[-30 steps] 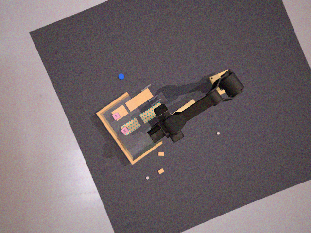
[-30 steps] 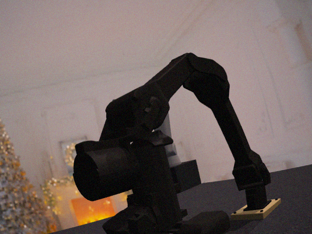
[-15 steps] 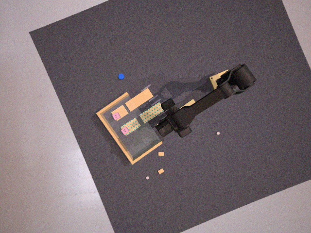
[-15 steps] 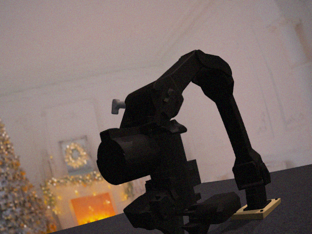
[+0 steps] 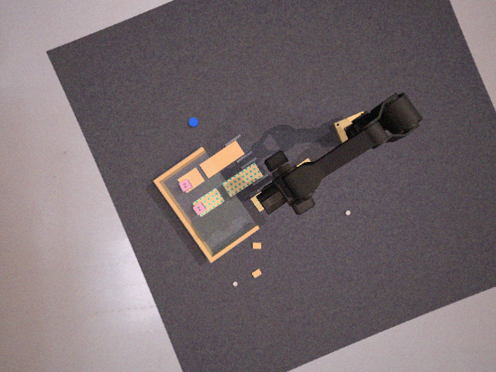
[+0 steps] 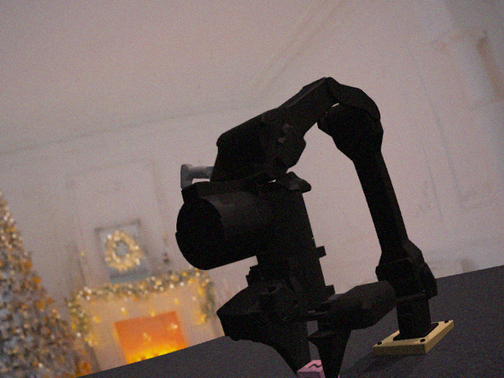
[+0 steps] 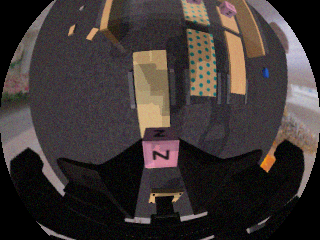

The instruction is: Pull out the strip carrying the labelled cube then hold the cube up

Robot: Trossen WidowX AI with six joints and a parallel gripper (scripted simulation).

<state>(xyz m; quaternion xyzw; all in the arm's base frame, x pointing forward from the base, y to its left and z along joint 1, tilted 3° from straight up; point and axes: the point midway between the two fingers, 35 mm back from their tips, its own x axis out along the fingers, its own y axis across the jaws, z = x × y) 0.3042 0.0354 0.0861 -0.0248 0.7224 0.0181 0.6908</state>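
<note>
My gripper (image 7: 159, 141) (image 6: 315, 369) is shut on a pink cube marked Z (image 7: 160, 154) (image 6: 309, 368), held up at the fingertips. The arm hides this cube in the top view. A pale yellow strip (image 7: 151, 85) (image 5: 257, 203) shows as one continuous piece in the wrist view, outside the tray, with no cube seen on it. A teal-dotted strip lies in two parts, a near part (image 5: 252, 173) (image 7: 202, 65) and a far part (image 5: 211, 198); a pink cube (image 5: 198, 208) sits on the far one. A plain orange strip (image 5: 222, 159) (image 7: 237, 62) is also split; its far part (image 5: 194, 177) carries another pink cube (image 5: 184, 185).
An orange-walled tray (image 5: 234, 244) stands around the far parts. Grey upright guides flank the strips. A blue disc (image 5: 193, 122) (image 7: 266, 73) lies outside the tray. Two small orange blocks, one nearer (image 5: 256, 246) and one farther (image 5: 256, 273), and two pale dots lie on the mat.
</note>
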